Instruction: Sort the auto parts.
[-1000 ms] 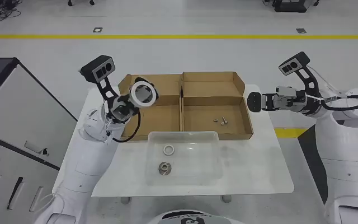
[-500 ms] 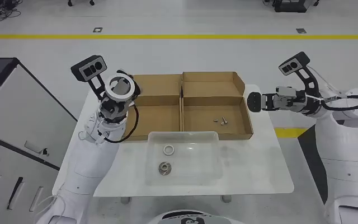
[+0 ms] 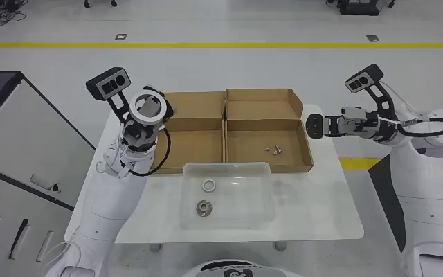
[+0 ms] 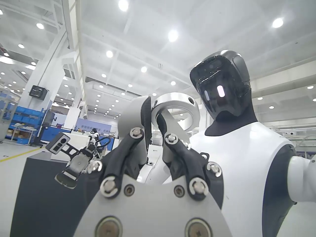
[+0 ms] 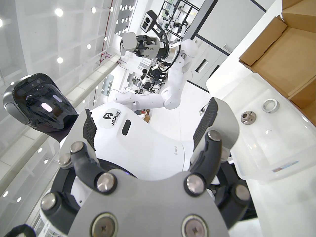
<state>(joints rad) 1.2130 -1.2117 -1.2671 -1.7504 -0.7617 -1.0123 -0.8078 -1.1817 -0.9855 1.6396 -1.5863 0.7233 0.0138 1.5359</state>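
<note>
the left jaws are clamping the rim of a big metal ring [image 4: 175, 109], one finger reaching through the hole and the other pressing from outside, so that most of the ring is standing out past the fingertips. in the top view these jaws are holding the ring [image 3: 149, 107] raised over the far left corner of the desk [image 3: 332, 201], just outside the left cardboard box [image 3: 201, 145]. the right jaws are gaping wide apart with nothing between them, hanging just off the outer wall of the right cardboard box [image 3: 266, 149]. three small screws [image 3: 273, 147] are lying in that box, near the right jaws and well apart from the left ones. a clear plastic tray [image 3: 259, 208] is sitting on the desk between the two pairs of jaws and closer to the robot than both, touching the near edges of the boxes. inside it a small white ring [image 3: 208, 185] and a flanged metal hub [image 3: 203, 207] are resting close together, apart from each other, nearer the left jaws. from the right wrist view the small white ring [image 5: 270, 105] and the hub [image 5: 248, 118] are lying just beyond one open fingertip.
</note>
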